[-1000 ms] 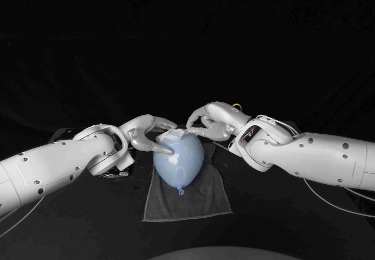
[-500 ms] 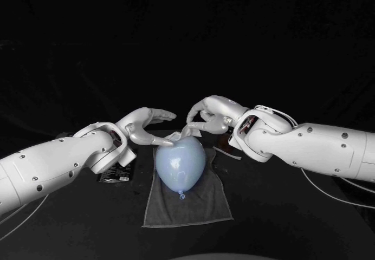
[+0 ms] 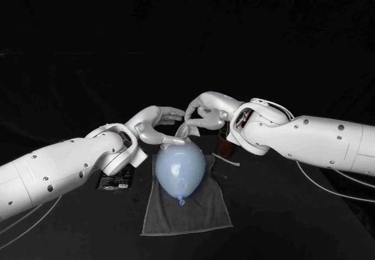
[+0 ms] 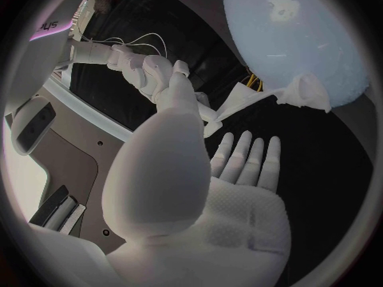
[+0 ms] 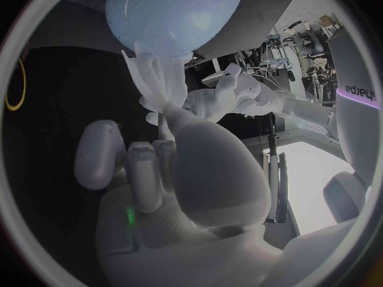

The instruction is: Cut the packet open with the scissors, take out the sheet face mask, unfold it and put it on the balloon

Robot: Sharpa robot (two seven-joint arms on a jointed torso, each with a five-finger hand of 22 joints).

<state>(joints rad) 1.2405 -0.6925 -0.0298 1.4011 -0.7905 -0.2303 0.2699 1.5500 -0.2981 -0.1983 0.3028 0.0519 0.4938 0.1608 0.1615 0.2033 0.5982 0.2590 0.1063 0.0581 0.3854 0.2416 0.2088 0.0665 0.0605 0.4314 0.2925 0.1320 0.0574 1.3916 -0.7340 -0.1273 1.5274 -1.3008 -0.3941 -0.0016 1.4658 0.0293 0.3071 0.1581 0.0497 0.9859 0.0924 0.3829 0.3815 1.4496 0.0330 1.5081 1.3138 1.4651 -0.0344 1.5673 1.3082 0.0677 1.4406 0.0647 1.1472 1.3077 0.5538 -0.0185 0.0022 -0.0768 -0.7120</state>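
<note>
Head view: black table (image 3: 297, 216) with a grey towel (image 3: 187, 214) laid flat on it, long side running away from the robot. Pale blue balloon (image 3: 180, 168) lies on the towel's far half, knot end toward the robot, rounded end pointing away. Left hand (image 3: 156, 125) sits just beyond the balloon's rounded end on its left side, fingers curved and apart, nothing seen in its grasp. One fingertip reaches down to the balloon's far end; contact there can't be confirmed. Left wrist view shows the same hand (image 4: 200, 191) with palm bare and fingers spread. Right hand (image 3: 205, 115) is just beside the left one, above and beyond the balloon, pinching the sheet face mask (image 3: 184, 130). Right wrist view: mask (image 5: 152, 76) is a crumpled white strip stretching from the balloon (image 5: 172, 13) up into that hand's (image 5: 184, 172) fingers. Dark packet (image 3: 115, 179) lies flat on the table left of the towel, partly under the left arm. Small dark item (image 3: 225, 146) right of the balloon, under the right arm, too unclear to name.
</note>
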